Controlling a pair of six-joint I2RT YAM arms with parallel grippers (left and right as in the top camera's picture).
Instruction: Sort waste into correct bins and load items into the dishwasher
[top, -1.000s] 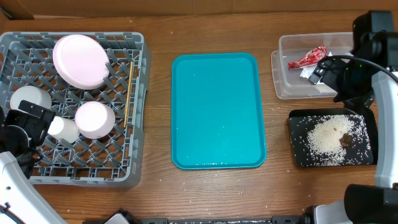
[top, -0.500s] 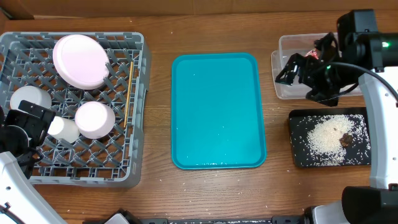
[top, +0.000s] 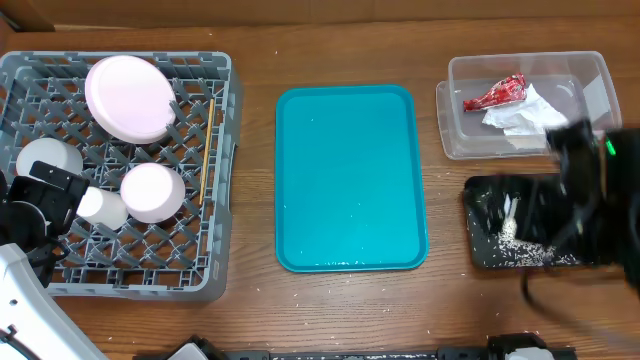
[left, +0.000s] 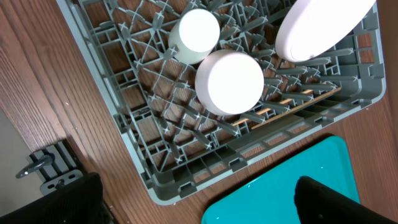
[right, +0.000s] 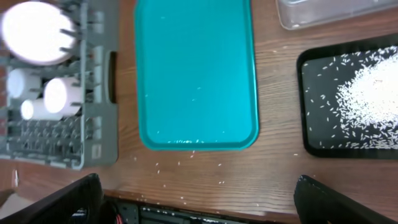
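Observation:
The grey dish rack (top: 222, 150) at the left holds a large pinkish plate (top: 128, 97), a small white dish (top: 48, 158), an upturned pale bowl (top: 152, 192), a white cup (top: 100, 207) and chopsticks (top: 205, 150). The clear tub (top: 590, 75) at the back right contains a red wrapper (top: 495, 93) and a white napkin (top: 525, 112). Rice (right: 373, 93) lies in the black tray (right: 308, 93). My left gripper (left: 196, 205) is open above the rack's corner (left: 143, 155). My right gripper (right: 202, 202) is open, high over the table near the black tray. The blurred right arm (top: 585, 205) hides much of the black tray.
A teal serving tray (top: 350, 178) lies in the middle between the rack and the bins. Loose rice grains (right: 186, 165) are scattered on the wood in front of it. The left arm (top: 30, 215) sits at the rack's left edge.
The right arm has swung from above the clear tub toward the front, now blurred over the black tray. The wrapper and napkin in the tub are uncovered. The left arm has not moved.

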